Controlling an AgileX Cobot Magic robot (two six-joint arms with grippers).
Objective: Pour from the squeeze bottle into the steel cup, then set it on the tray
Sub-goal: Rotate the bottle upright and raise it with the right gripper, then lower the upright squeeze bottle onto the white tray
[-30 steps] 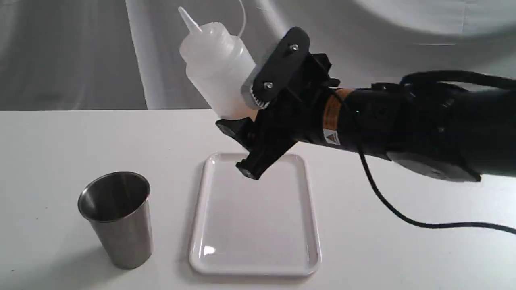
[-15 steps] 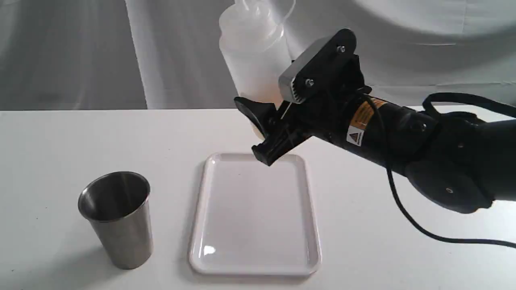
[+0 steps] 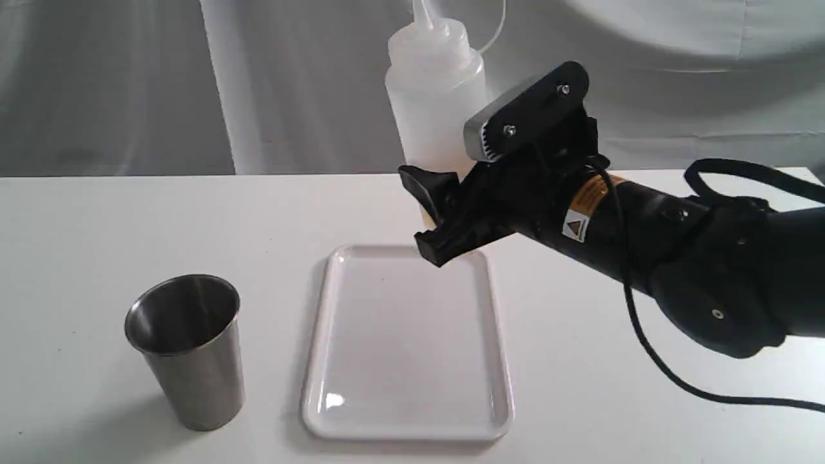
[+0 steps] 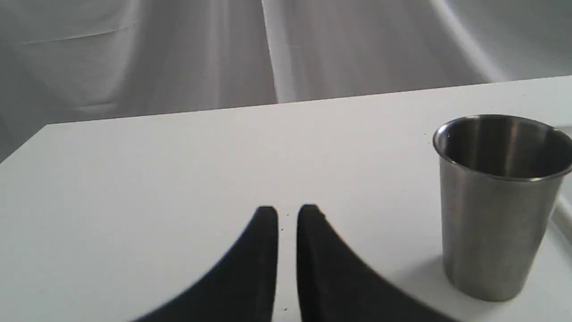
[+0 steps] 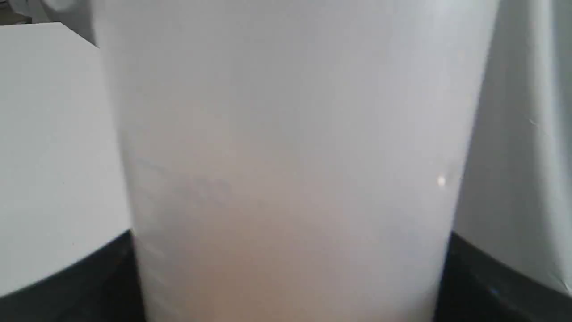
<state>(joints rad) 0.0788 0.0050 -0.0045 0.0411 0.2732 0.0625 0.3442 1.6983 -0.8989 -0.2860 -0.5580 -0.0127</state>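
Note:
My right gripper is shut on the lower body of the squeeze bottle, which hangs almost upright in the air above the far end of the tray, nozzle up. A little amber liquid sits low in the bottle, which fills the right wrist view between the dark fingers. The white tray lies flat and bare. The steel cup stands upright to the tray's left. In the left wrist view the cup stands beside my left gripper, which is shut on nothing, well above the table.
A black cable trails from the right arm across the table at the right. Grey-white cloth hangs behind the table's far edge. The left arm does not show in the exterior view.
The right gripper has swung the bottle from leaning left towards the cup back to nearly upright and carried it to the right. Cup and tray have not moved.

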